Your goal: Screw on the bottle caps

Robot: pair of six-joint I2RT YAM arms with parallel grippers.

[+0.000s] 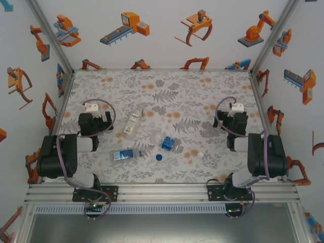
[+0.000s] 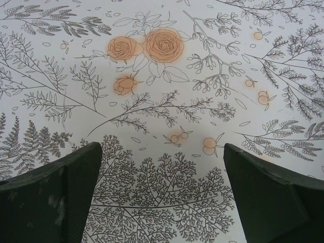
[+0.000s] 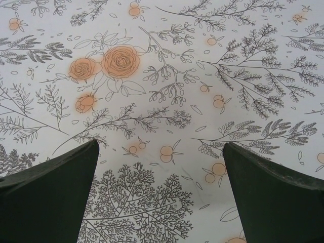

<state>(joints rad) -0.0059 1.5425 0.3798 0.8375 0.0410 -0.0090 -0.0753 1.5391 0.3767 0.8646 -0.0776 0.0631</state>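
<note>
**Currently: both grippers released, bottles and caps loose on the counter**

Top view. The counter [image 1: 192,91] carries a floral-print covering with grey ferns and orange roses. Three clear bottles sit in the middle-left area, none held.
- The slim bottle [image 1: 132,123] with the white-and-green label lies on its side, set diagonally, farthest from the arm bases.
- One blue-label bottle [image 1: 126,154] lies on its side nearer the bases, long axis running roughly left to right.
- The second blue-label bottle [image 1: 169,143] is just right of it; whether it lies flat or is tipped I cannot tell at this size.

Caps seen:
- A blue cap [image 1: 159,157] rests on the counter just beside the second blue-label bottle, on its near side, between the two blue-label bottles.
- A white cap [image 1: 200,154] sits alone to the right, apart from all bottles.
- No bottle neck shows clearly enough to judge whether it carries a cap.

Grippers:
- The left gripper [image 2: 162,152] hangs over bare cloth at the left side of the counter, jaws spread wide, nothing between them.
- The right gripper [image 3: 159,147] hangs at the right side, likewise spread wide with only printed cloth between the dark fingers [image 3: 55,192].
- Both are well apart from the bottles and caps.
</note>
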